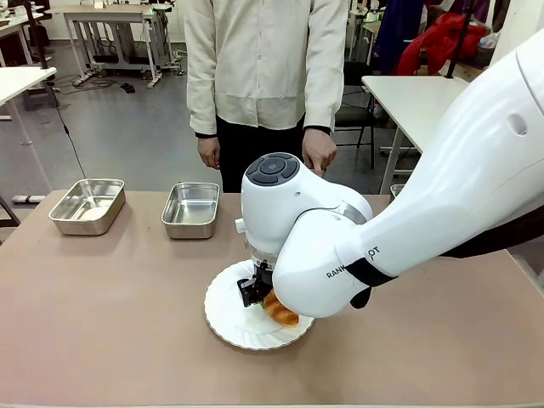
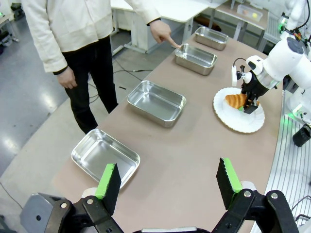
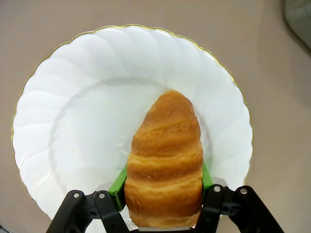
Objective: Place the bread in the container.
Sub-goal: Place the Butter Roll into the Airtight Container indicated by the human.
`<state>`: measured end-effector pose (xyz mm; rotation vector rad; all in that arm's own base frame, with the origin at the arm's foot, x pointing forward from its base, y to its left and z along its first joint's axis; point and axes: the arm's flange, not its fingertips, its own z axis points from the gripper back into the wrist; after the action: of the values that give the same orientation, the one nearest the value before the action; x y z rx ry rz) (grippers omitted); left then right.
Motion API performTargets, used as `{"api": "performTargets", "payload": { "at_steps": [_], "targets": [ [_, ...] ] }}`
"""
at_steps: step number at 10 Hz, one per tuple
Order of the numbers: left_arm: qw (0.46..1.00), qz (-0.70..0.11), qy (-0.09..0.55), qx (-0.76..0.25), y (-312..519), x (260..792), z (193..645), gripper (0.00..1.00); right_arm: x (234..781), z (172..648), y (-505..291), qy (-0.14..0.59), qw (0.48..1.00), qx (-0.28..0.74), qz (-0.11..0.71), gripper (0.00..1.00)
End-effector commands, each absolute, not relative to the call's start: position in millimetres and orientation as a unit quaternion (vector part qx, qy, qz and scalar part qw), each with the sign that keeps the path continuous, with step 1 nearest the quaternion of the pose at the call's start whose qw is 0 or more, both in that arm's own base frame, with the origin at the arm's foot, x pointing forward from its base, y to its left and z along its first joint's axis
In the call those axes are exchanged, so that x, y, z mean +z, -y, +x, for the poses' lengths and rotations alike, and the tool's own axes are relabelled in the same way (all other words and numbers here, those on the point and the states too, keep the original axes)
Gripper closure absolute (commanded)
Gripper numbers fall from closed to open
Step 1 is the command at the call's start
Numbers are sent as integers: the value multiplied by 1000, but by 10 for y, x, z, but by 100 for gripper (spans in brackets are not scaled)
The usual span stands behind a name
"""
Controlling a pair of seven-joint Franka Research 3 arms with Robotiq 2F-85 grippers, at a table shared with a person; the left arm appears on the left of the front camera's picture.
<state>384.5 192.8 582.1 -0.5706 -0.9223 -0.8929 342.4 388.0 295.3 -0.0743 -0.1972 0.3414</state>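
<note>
On the round white scalloped plate with its thin gold rim, near the table's front edge: the golden-brown ridged croissant, pinched across its wider end between the green pads of the right gripper, tapered tip toward 12 o'clock in the right wrist view. From the front, mostly hidden behind the bulky white right arm; just a sliver of the croissant visible at the plate's 3 o'clock side, under the black fingers of the right gripper.

Toward 11 o'clock from the plate in the front view, two shiny stainless-steel rectangular pans with rounded corners: one nearer the middle, one further out at 9 o'clock from it. Both holding nothing but reflections. At the far edge, a corner of a further pan peeking past the arm.

Seen from the left wrist, all four pans in a row along the person's side: nearest, second, third, farthest, every one bare inside. Also there: the person's hand with a fingertip at the third pan's rim. Plate and croissant well apart from the row, on the robot's side. Left gripper hovering above the table with green pads spread wide, holding nothing.
</note>
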Motion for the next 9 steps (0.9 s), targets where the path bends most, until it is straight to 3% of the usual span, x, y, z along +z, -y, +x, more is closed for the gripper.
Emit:
{"api": "performTargets", "payload": {
  "at_steps": [1, 6, 9],
  "targets": [
    [757, -267, 431, -413, -1930, 5837, 3837, 0, 3010, 3476, -3869, 116, 978, 167, -40, 40],
    [757, -267, 431, -413, -1930, 5837, 3837, 0, 3694, 3908, -3758, 156, 977, 137, -51, 40],
    [757, -267, 431, -413, -1930, 5837, 3837, 0, 4137, 4427, -3617, 199, 971, 117, -70, 40]
  ]
}}
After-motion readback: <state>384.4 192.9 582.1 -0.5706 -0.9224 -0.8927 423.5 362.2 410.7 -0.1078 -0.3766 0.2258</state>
